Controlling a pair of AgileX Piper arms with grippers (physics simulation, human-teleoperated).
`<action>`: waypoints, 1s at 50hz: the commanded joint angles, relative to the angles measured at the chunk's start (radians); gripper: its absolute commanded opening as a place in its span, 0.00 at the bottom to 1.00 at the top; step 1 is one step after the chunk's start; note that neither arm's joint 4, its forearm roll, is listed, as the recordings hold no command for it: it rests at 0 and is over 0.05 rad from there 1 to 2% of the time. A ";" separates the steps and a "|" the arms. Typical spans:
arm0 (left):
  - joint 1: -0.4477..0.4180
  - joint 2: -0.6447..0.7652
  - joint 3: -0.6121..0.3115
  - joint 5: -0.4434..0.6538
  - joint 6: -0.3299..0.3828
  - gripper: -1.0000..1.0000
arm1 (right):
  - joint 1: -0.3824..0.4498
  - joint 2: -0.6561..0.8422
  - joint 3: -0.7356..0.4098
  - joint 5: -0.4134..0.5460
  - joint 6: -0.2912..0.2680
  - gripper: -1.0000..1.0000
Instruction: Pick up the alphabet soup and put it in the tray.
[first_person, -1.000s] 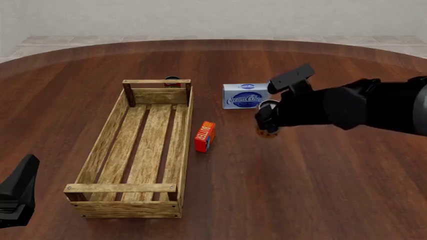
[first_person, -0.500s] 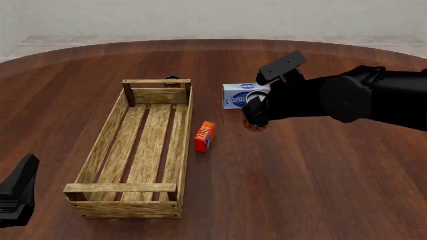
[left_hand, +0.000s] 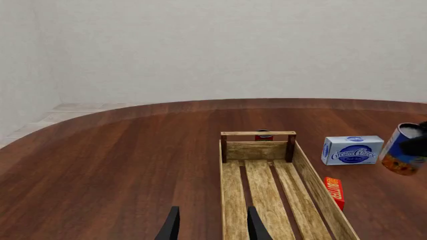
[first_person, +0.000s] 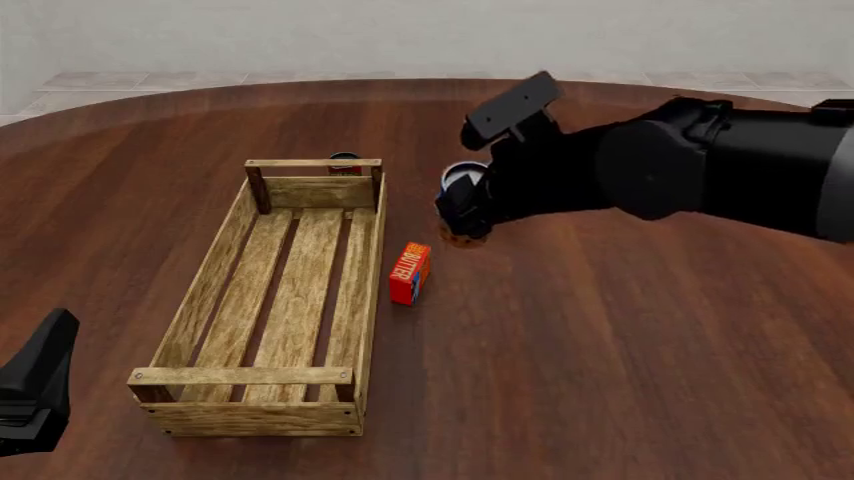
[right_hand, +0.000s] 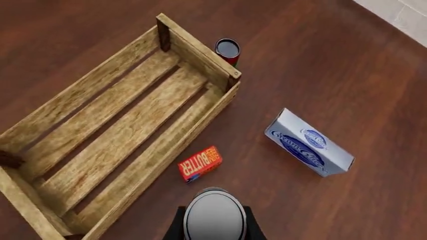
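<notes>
Tray (first_person: 274, 300) fills left-centre of front frame, long axis running near to far. My right gripper (first_person: 461, 215) clamps alphabet soup (first_person: 462, 185) aloft, right of tray's far end. Left gripper (left_hand: 212, 226) idle, fingers apart.

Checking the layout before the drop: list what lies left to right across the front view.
Black left gripper → long light-wood slatted tray → small red-orange butter box → blue-and-orange alphabet soup can held in the black right gripper.

Right gripper (first_person: 461, 215) is raised, fingers clamped; left gripper (left_hand: 212, 227) (low, near edge) parted.
</notes>
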 joint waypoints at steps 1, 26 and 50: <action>0.000 -0.003 0.003 0.000 0.000 1.00 | 0.070 0.047 -0.099 0.023 0.021 0.00; 0.000 -0.003 0.003 0.000 -0.001 1.00 | 0.171 0.120 -0.209 0.025 0.045 0.00; 0.000 -0.003 0.003 0.000 0.000 1.00 | 0.218 0.210 -0.301 0.023 0.061 0.00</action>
